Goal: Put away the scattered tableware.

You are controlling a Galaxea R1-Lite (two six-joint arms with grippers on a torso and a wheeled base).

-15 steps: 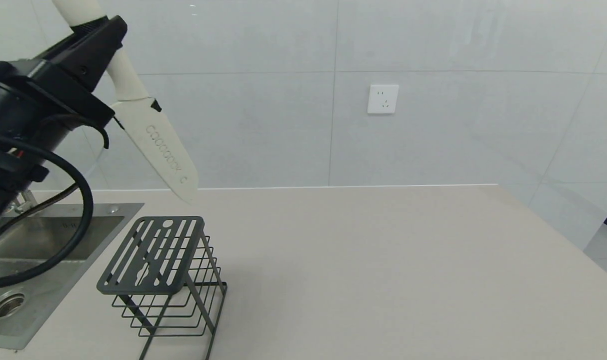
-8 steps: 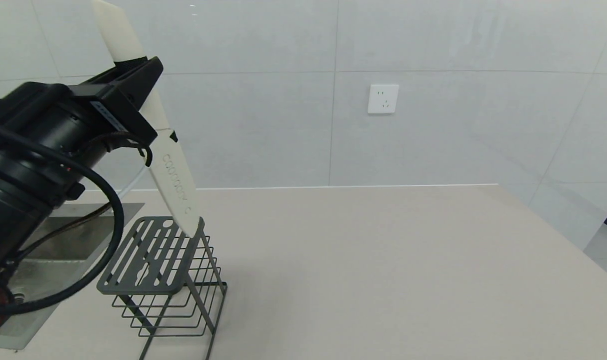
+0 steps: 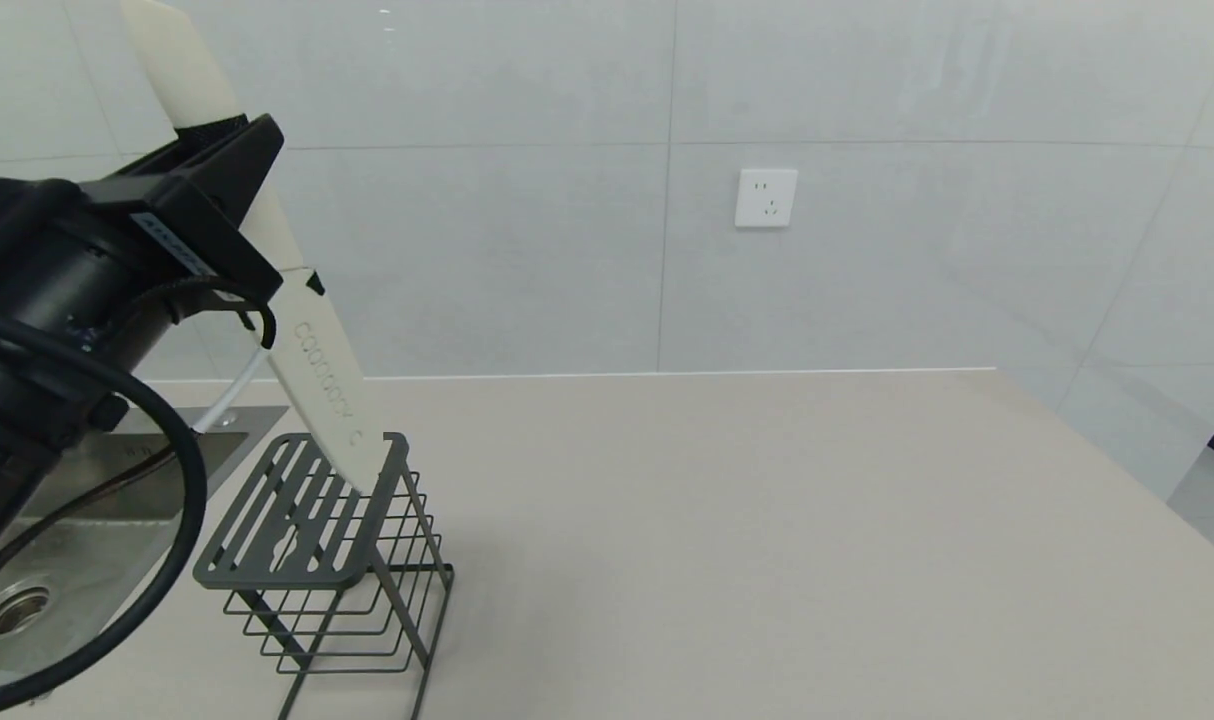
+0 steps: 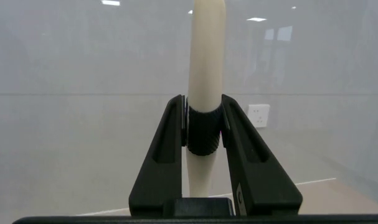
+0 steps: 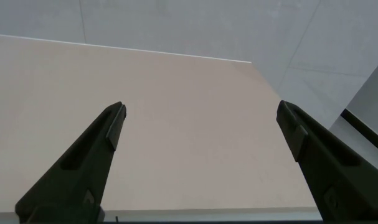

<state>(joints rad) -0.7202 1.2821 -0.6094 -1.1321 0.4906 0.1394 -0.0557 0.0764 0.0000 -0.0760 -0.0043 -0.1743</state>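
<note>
- A cream-white, hole-dotted knife [image 3: 319,372] tilts tip-down, clamped in the left gripper [image 4: 205,127].
- Its tip sits at the dark wire rack [image 3: 289,520] top's right edge; the beige countertop [image 3: 767,520] stretches rightward.
- The right gripper [image 5: 201,118] gapes wide.

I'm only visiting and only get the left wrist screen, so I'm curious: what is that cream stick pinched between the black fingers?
Observer: It is the handle of a cream knife. In the head view the blade points down from the left gripper.
Operator: Down at what?
Observer: At a dark wire knife rack standing on the countertop. The tip is at the far right corner of its slotted top. I cannot tell whether it is in a slot.
Operator: And the other arm?
Observer: The right gripper is open above the countertop, holding nothing.
</note>
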